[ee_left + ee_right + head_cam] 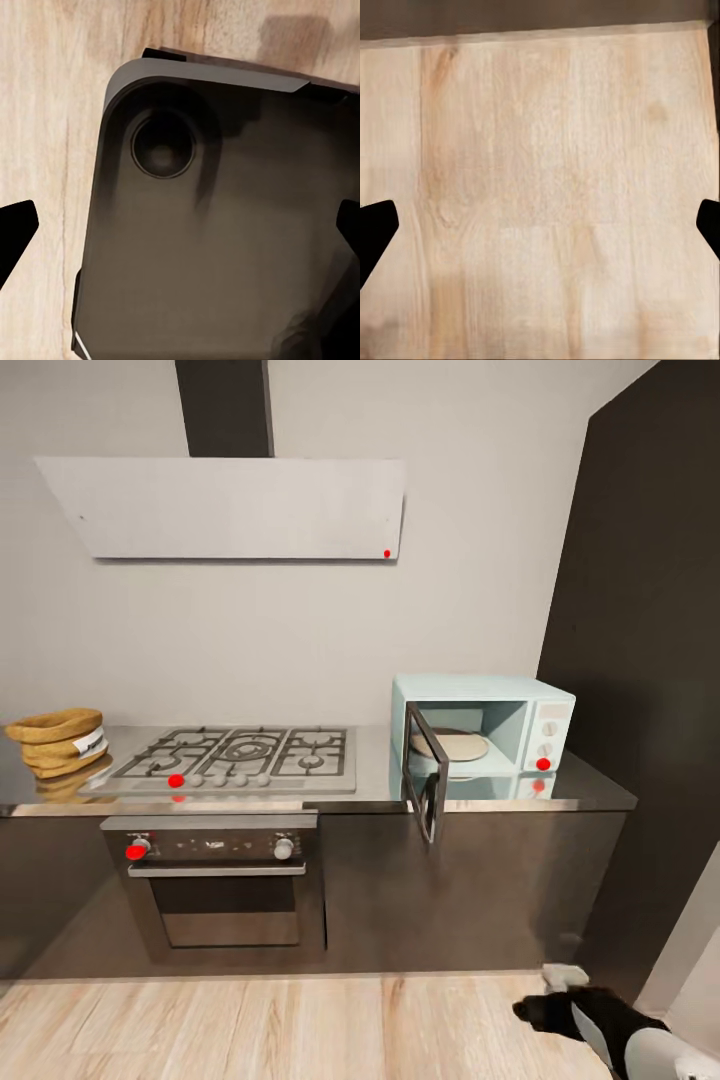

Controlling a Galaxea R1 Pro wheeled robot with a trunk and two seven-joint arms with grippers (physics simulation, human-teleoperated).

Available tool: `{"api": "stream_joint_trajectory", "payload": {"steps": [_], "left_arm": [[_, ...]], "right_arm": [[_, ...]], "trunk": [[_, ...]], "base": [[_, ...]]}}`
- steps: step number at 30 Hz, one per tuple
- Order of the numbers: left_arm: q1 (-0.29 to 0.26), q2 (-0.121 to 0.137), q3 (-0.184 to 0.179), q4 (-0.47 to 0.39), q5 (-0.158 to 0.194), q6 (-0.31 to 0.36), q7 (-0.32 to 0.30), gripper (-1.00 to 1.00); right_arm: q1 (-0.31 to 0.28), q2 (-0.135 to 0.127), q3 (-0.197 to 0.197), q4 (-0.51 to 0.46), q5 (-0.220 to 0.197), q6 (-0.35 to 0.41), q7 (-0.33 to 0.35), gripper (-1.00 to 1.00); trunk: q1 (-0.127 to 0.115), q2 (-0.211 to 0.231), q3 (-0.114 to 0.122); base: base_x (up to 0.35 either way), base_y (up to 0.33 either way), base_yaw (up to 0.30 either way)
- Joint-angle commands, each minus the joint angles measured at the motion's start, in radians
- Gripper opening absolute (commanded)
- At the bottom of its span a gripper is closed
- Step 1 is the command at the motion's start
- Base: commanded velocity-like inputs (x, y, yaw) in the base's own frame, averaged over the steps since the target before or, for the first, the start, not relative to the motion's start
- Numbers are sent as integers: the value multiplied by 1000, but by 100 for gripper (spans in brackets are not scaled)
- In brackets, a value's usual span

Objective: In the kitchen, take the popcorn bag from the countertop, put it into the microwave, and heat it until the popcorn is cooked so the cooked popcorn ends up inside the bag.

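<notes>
Facing kitchen run: popcorn bag [58, 740] upright at far left of countertop [370, 785], beside hob [240, 758]; microwave [485, 725] door ajar. Both grippers [180, 232] [540, 232] spread, empty, aimed floorward. Bag likely light, crushable; grasp ridged sides gently below rolled rim.

Grey gas hob [240, 758] with grates, set above a dark built-in oven [222, 890]. Pale range hood [228, 508] on the wall overhead. Light wooden floor [270, 1025] below.
</notes>
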State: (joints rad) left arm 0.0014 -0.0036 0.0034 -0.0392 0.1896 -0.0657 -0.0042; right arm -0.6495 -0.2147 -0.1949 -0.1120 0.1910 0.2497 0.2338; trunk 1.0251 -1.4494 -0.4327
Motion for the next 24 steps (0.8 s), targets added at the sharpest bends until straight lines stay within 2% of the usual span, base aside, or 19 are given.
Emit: {"api": "stream_joint_trajectory", "payload": {"steps": [1,3,4,5,6,9,14,15,19,24], "left_arm": [[0,0,0,-1,7,-2,0,100],[0,0,0,-1,7,-2,0,100],[0,0,0,-1,7,-2,0,100],[0,1,0,-1,7,-2,0,100],[0,1,0,-1,7,-2,0,100],[0,1,0,-1,7,-2,0,100],[0,1,0,-1,7,-2,0,100],[0,1,0,-1,7,-2,0,100],[0,1,0,-1,7,-2,0,100],[0,1,0,-1,8,-2,1,100]], "right_arm": [[-3,-1,-8,49,9,-52,-8,100],[1,5,-4,119,9,-144,-41,100],[20,8,-3,128,9,-157,-45,100],[56,11,-2,135,9,-166,-48,100],[151,15,-2,140,11,-180,-51,100],[275,19,-3,144,8,-216,-55,100],[404,37,-4,146,2,-309,-58,100],[440,51,-3,146,1,-327,-58,100],[461,79,-4,146,2,-328,-57,100],[472,84,-5,146,1,-326,-59,100]], "trunk": [[0,-1,-1],[0,-1,-1],[0,-1,-1],[0,-1,-1],[0,-1,-1],[0,-1,-1],[0,-1,-1],[0,-1,-1],[0,-1,-1],[0,-1,-1]], "base": [[0,0,0],[0,0,0],[0,0,0],[0,0,0],[0,0,0],[0,0,0],[0,0,0],[0,0,0],[0,0,0],[0,0,0]]}}
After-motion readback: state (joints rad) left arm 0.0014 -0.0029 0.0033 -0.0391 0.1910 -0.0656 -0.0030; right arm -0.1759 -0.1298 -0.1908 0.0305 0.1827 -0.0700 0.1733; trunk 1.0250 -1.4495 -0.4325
